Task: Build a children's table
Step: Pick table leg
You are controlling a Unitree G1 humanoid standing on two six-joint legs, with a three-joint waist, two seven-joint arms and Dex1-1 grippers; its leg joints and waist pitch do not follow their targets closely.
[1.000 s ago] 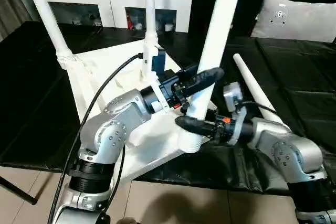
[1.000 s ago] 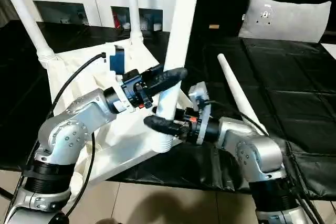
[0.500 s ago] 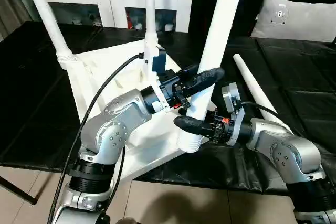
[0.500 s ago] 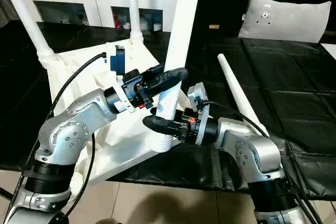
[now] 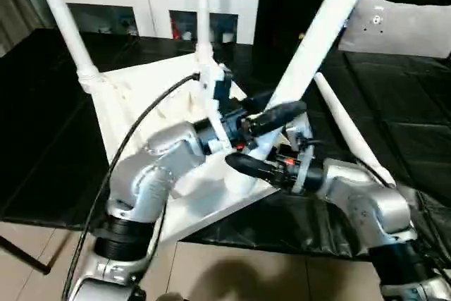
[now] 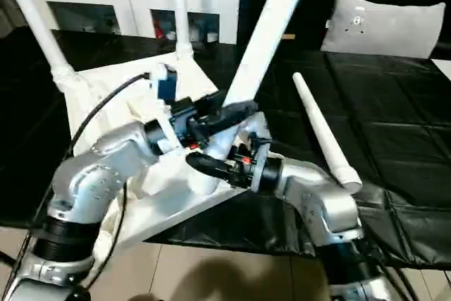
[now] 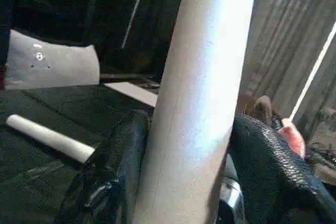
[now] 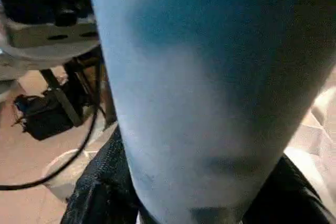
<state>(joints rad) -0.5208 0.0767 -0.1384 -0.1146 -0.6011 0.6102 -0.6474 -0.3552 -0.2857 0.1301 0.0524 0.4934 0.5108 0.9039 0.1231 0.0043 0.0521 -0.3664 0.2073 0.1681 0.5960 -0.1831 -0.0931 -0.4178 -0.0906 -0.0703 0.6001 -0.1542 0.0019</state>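
Leg (image 5: 320,37) tilted over the upturned tabletop (image 5: 144,96) corner socket, your left gripper (image 5: 271,114) jaws opening around it and right gripper (image 5: 243,163) jaws clamped around its lower end, spare leg (image 5: 345,132) beside.

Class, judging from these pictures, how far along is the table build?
Done: two legs stand upright in the tabletop. In hand: the right gripper holds a third, tilted leg at its corner socket. Left: the fourth leg, lying on the black surface.
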